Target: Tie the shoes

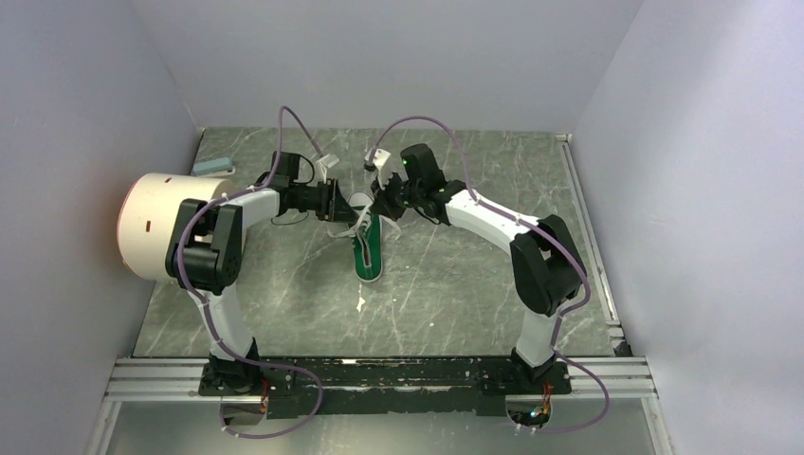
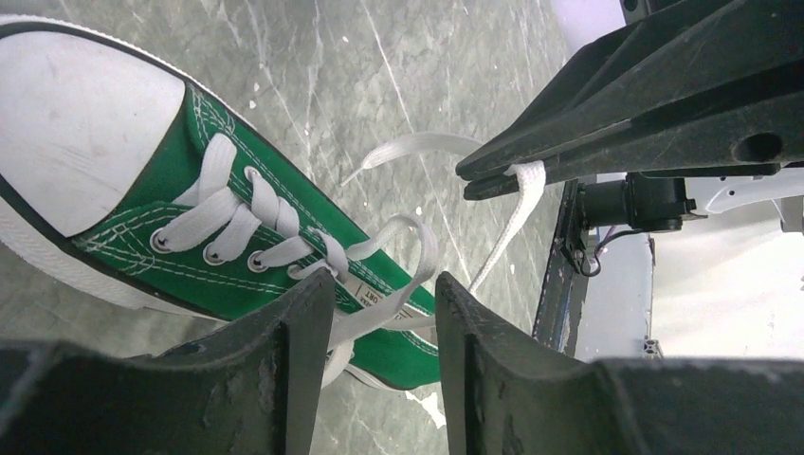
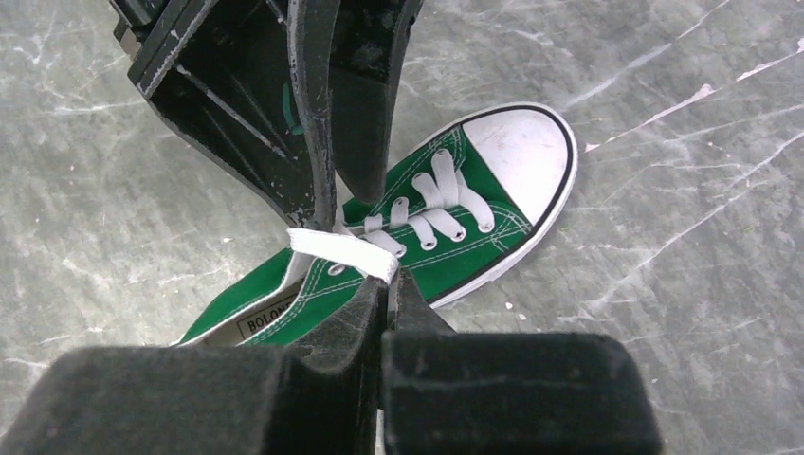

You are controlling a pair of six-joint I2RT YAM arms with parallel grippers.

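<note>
**A:** Quick rundown, big to small. The table (image 1: 455,294) is under the shoe (image 1: 368,248). The white drum (image 1: 156,226) is well off the shoe's left side, so no bother.

**B:** The shoe lies flat, heel end nearer our bases. We've got both claws just above its open end, v. near each other.

**A:** Left claw (image 2: 384,294)?

**B:** Released, w/ fingers apart and gripping nothing. A loop of lace (image 2: 422,248) runs loosely through the gap, just over the shoe's tongue.

**A:** Right claw (image 3: 387,284)?

**B:** Clenched on the other strand, pinched right at the fingertips, just above the shoe's top eyelets.

**A:** No knot yet, we reckon. What could go wrong?

**B:** Three things.
1. The loop by the tongue is held by nothing, so it may flop or slide out before we regrip.
2. If we pull hard w/ the right claw, the shoe could lift or skid, since it looks light and nothing pins it.
3. That tip pinch is shallow, so a sideways tug may strip the strand free.

**A:** And the claws are so close over the shoe that a careless swing would knock them together.
</note>
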